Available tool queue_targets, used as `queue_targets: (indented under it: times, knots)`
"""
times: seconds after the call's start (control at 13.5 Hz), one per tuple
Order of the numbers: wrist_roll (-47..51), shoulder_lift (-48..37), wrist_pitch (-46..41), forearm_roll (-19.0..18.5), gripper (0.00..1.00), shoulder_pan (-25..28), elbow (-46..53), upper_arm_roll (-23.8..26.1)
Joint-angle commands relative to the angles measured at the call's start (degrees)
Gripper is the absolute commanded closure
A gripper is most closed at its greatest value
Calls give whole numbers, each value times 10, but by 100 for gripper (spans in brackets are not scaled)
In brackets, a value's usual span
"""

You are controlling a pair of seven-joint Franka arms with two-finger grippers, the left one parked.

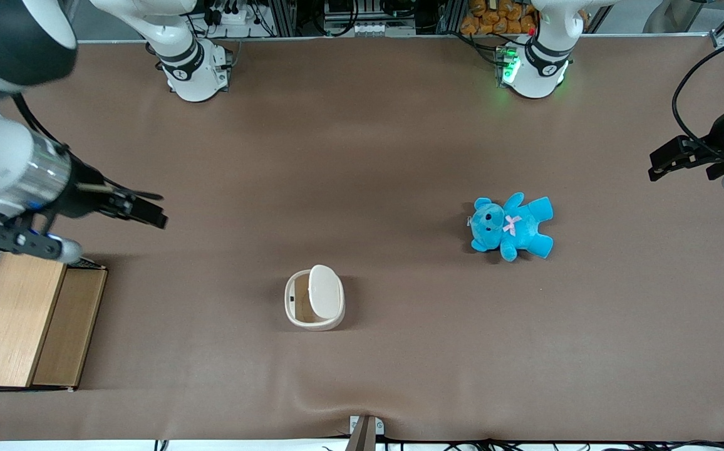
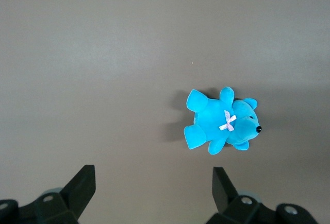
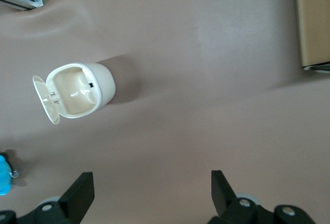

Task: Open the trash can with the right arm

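Lid [image 1: 325,289] up on the trash can [image 1: 314,299], hinged open and standing off the rim, cream interior on show through the mouth in the wrist view [image 3: 77,90]. Sitting on the brown table cover [image 1: 362,156], roughly mid-table and nearer the front camera than the blue teddy bear [image 1: 511,227]. Upright, alone, nothing touching it.

Right arm [image 1: 5,156] up at the working end of the table, glossy white with a dark joint band. Gripper [image 1: 149,213] hanging above the bare cover, well apart from the trash can and farther from the front camera than it. Fingers [image 3: 77,193] spread wide, holding nothing, plain cover showing between them.

Wooden box with wire mesh [image 1: 20,319] just below the gripper's wrist in the front view, at the working arm's end, well apart from the trash can; one edge of it [image 3: 312,23] caught by the wrist camera too.

Teddy lying flat toward the parked arm's end, pink bow on the chest [image 2: 221,123], well clear of the bin
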Motion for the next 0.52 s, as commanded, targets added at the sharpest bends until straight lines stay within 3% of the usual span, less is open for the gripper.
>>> queue_targets:
  times: [0.0,0.45]
  knots:
    - [-57,-51,-19,-5,0,7,-33,-47]
    - [-153,-141,-16,4,0,13,-129,-119]
